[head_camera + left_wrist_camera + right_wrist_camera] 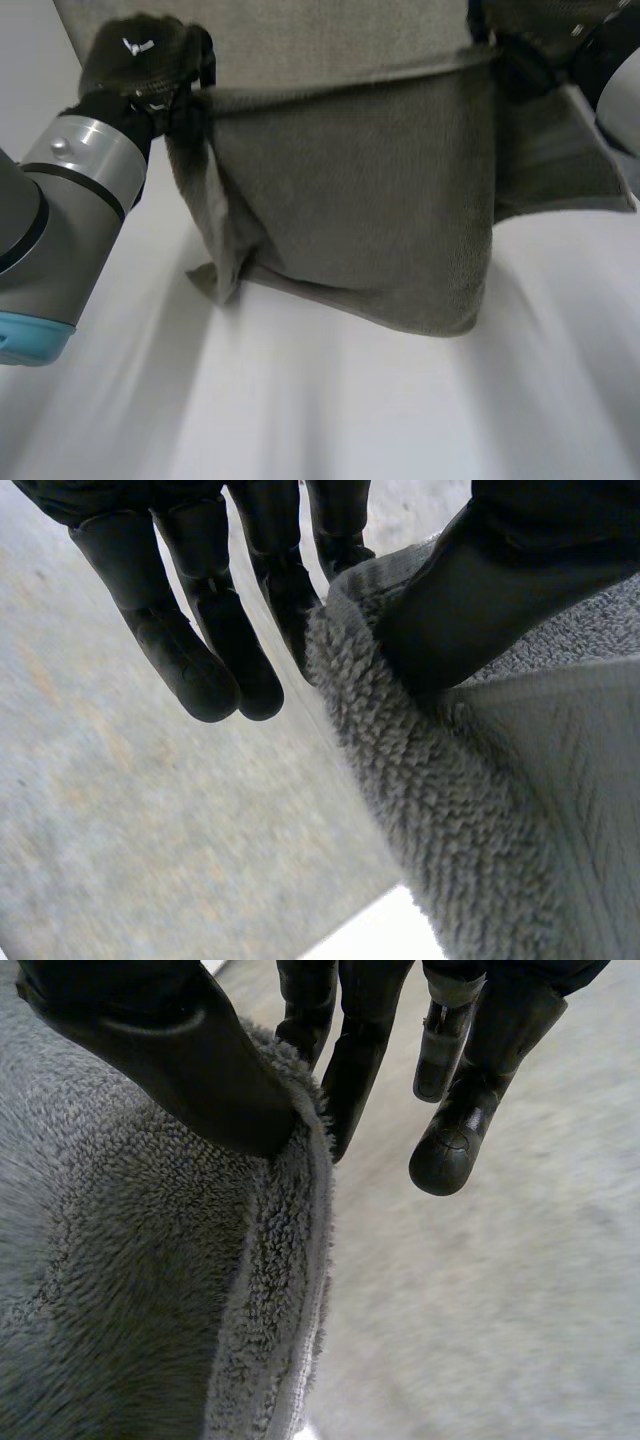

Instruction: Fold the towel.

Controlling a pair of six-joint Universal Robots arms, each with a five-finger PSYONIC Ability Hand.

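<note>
A grey terry towel point(350, 200) is lifted off the white table point(320, 410), and one edge hangs down in a loose fold. My left hand point(140, 60) grips that raised edge at its left end. In the left wrist view its thumb point(490, 590) pinches the towel's hem point(400, 740) against a finger, while the other fingers point(200, 650) hang straight beside the cloth. My right hand point(525, 65) holds the same edge at its right end. There its thumb point(190, 1060) presses the towel's rim point(270, 1290) against a finger.
Grey floor shows behind the raised edge at the far side. A flap point(565, 170) droops to the right under the right hand. Bare white table lies in front of the hanging fold.
</note>
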